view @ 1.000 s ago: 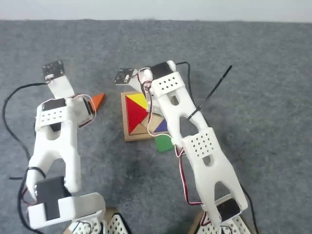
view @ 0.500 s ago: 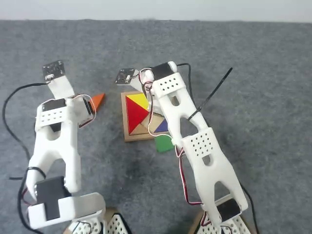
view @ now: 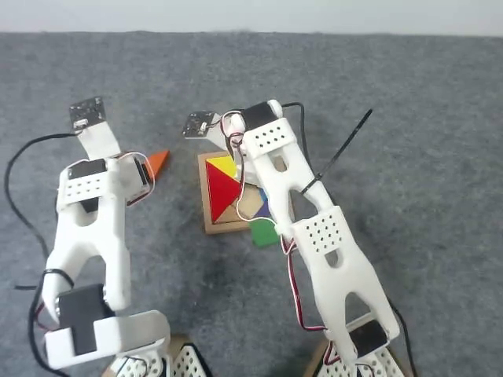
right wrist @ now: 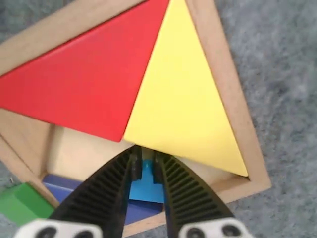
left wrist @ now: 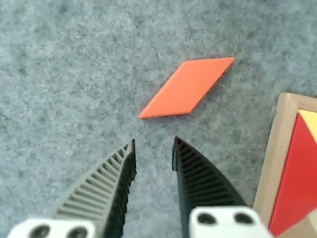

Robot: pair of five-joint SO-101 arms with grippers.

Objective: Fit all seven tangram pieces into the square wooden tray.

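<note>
A square wooden tray (right wrist: 225, 89) with a raised, pale rim is shown lying on grey, felt-like carpet (view: 409, 94). Inside the tray, a large red triangle (right wrist: 84, 84) and a large yellow triangle (right wrist: 183, 99) are laid flat, edge to edge. Both are smooth, painted and sharp-cornered. Bare wood is left in the rest of the tray, beside a dark-blue piece (right wrist: 74, 186).

The right gripper (right wrist: 144, 161) is held over the tray's inside, its ribbed black fingers drawn shut at a small light-blue piece (right wrist: 145, 181).

An orange parallelogram (left wrist: 187, 87), thin and flat, is left outside the tray, near its rim. The left gripper (left wrist: 152, 148) is held just short of it, fingers slightly parted, with nothing between them. A green piece (view: 263, 232) is set just outside one tray corner.

Trouble can be expected if the light-blue piece is lowered onto the triangles' tips or the dark-blue piece. It could be left tilted, or the light tray could be dragged over the carpet.
</note>
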